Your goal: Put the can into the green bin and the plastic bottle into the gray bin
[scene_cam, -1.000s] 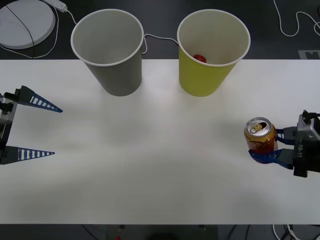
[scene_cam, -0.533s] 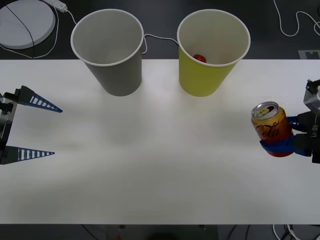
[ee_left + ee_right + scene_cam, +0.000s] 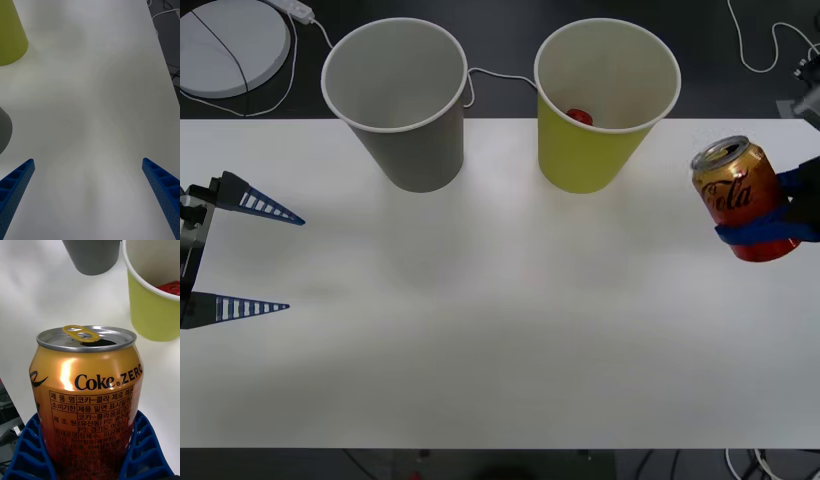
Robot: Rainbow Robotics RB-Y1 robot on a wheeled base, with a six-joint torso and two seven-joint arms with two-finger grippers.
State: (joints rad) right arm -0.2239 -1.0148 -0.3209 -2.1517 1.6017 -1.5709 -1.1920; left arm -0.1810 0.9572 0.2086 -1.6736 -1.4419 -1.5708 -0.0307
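**Right tool holds the can aloft beside the green bin**

Front view: the right tool (image 3: 770, 228) reaches in from the right edge, its blue fingers clamped around the lower half of the can (image 3: 742, 196), which is raised off the white tabletop (image 3: 500, 320) and tilted slightly. The can sits to the right of the green bin (image 3: 605, 105); the gray bin (image 3: 395, 100) stands left of that. A small red object (image 3: 579, 117) lies inside the green bin. The left tool (image 3: 245, 255) rests at the left edge, fingers spread wide.

Right wrist view: ribbed blue fingers (image 3: 144, 450) cup the can (image 3: 88, 390) on both sides; its opened top faces both bins.

Left wrist view: both fingers (image 3: 15, 187) stand wide apart over bare tabletop.
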